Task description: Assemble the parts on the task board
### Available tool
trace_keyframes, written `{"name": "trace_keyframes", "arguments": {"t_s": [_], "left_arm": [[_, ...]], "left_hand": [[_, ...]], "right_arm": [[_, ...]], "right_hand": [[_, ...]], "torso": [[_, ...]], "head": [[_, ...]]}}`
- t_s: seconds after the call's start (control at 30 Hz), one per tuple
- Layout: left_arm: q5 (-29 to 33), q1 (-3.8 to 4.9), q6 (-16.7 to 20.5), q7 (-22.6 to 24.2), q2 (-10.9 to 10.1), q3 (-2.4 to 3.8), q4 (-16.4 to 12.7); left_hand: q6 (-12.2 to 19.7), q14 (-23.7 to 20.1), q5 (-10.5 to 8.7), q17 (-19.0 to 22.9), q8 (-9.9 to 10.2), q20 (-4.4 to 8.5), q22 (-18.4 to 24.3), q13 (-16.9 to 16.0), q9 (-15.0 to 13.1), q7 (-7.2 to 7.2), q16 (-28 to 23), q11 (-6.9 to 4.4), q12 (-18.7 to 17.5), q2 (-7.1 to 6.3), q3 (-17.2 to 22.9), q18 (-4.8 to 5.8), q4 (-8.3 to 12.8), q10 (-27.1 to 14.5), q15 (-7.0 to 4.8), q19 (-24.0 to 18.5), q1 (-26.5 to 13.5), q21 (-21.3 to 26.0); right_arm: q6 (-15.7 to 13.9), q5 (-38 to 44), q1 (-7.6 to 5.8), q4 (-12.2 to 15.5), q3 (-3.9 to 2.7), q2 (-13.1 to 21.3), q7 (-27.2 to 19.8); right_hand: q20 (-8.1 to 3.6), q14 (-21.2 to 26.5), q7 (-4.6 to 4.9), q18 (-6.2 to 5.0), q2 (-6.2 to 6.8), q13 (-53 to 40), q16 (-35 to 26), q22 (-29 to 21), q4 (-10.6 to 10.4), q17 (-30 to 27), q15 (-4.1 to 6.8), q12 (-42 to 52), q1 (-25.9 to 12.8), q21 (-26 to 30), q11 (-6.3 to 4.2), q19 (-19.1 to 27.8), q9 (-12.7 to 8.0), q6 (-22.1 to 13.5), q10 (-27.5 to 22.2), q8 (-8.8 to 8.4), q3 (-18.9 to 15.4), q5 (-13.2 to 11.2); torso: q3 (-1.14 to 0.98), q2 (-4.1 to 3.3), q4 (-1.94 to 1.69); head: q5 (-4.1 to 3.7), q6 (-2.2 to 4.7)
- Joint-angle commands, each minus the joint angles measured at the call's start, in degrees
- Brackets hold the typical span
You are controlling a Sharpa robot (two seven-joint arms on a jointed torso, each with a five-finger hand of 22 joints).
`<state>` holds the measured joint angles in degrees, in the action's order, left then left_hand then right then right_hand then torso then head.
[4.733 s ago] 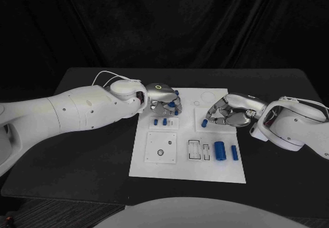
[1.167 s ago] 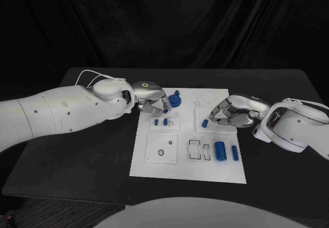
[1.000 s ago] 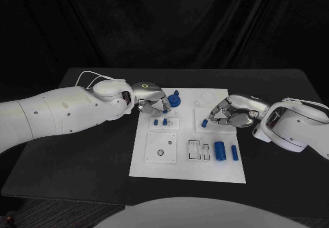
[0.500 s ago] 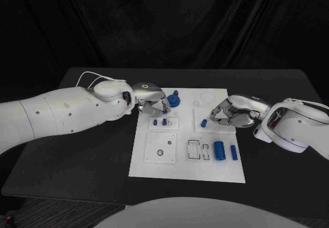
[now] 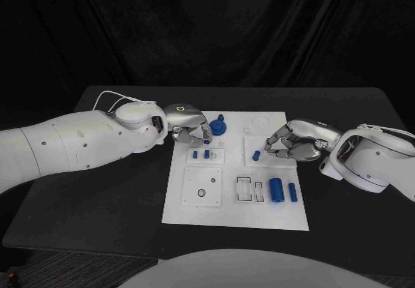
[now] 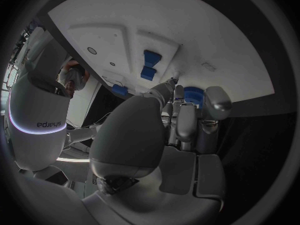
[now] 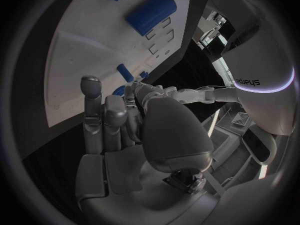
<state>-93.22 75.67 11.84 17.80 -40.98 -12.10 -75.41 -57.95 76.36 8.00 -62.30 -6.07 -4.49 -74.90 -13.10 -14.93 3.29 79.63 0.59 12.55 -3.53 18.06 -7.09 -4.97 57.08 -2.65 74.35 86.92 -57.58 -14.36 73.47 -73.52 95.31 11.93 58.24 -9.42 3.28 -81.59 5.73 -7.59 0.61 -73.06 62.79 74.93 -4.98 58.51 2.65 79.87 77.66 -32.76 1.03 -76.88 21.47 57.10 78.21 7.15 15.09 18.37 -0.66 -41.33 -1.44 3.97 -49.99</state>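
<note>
- Head view: my left silver hand [image 5: 189, 127] sits at the far left corner of the white rectangular task board [image 5: 238, 217], its fingers curled in beside a round blue knob-shaped part [image 5: 218, 126] that stands on the board's far end. I cannot tell whether the fingers actually grip the small blue piece at their tips.
- Head view: my right silver hand [image 5: 291, 143] rests over the board's right side, fingers curled, with one small blue peg [image 5: 256, 156] just beside its fingertips; I cannot tell whether it pinches the peg.
- Head view, count of blue pieces: two short blue pegs [image 5: 201, 155] stand in a small raised block near my left hand; one thick blue cylinder [image 5: 276, 189] and one thin blue bar [image 5: 293, 191] lie side by side near the board's right edge.
- Left wrist view: my fingers [image 6: 185, 119] curl beside the blue knob-shaped part [image 6: 194, 93]; two blue pegs [image 6: 150, 64] show on the board beyond.
- Right wrist view: my fingers [image 7: 103, 116] lie close together over the board; the thick cylinder [image 7: 150, 12] lies further along it.
</note>
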Motion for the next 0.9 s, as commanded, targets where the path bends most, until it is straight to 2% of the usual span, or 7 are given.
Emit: {"name": "trace_keyframes", "arguments": {"t_s": [0.03,0.47,0.9], "left_arm": [[-0.3,-0.16,0.9,-0.2,-0.3,-0.04,-0.1],[-0.3,-0.16,0.8,-0.7,-0.7,-0.04,-0.2],[-0.3,-0.16,0.2,-1.2,-1.6,-0.04,-0.4]], "left_hand": [[-0.3,-0.4,0.37,0.0,-0.4,-0.03,-6.7,-0.1,0.0,-0.09,-0.3,-0.02,0.2,0.03,0.0,0.74,0.4,0.5,0.04,-0.1,0.6,0.0],[-0.6,-0.4,0.61,0.2,-0.7,0.0,-6.7,-0.3,-0.2,0.0,-0.4,0.03,0.3,-0.03,-0.1,0.75,0.6,0.9,0.06,0.0,0.6,0.0],[-0.8,-0.7,0.65,0.8,-0.9,0.0,-6.6,-0.3,-0.3,0.08,-0.7,0.1,0.3,-0.04,-0.2,0.69,0.5,1.0,0.1,-0.1,0.5,0.3]], "right_arm": [[-0.2,0.0,0.16,0.0,-0.02,0.0,0.7],[0.0,0.0,0.23,-0.1,-0.02,0.0,0.9],[0.2,0.0,0.26,-0.1,-0.02,0.0,1.0]], "right_hand": [[0.15,-0.3,-0.14,-0.97,0.1,0.0,-0.1,3.5,-0.2,-0.1,0.18,0.1,-0.3,0.2,-0.06,-0.3,0.1,0.1,0.0,0.11,0.2,-0.2],[0.15,-0.2,-0.13,-0.98,0.09,0.1,-0.2,3.5,-0.2,-0.1,0.19,0.1,-0.2,0.4,-0.08,-0.3,0.1,0.0,0.0,0.06,0.3,-0.2],[0.15,-0.2,-0.13,-0.98,0.09,0.1,-0.2,3.5,-0.2,-0.1,0.19,0.1,-0.2,0.4,-0.08,-0.3,0.1,0.0,0.0,0.06,0.3,-0.2]], "torso": [[0.01,-0.01,0.03],[-0.02,-0.04,-0.08],[0.0,-0.01,-0.05]], "head": [[0.09,-0.01],[0.21,-0.01],[0.44,-0.01]]}}
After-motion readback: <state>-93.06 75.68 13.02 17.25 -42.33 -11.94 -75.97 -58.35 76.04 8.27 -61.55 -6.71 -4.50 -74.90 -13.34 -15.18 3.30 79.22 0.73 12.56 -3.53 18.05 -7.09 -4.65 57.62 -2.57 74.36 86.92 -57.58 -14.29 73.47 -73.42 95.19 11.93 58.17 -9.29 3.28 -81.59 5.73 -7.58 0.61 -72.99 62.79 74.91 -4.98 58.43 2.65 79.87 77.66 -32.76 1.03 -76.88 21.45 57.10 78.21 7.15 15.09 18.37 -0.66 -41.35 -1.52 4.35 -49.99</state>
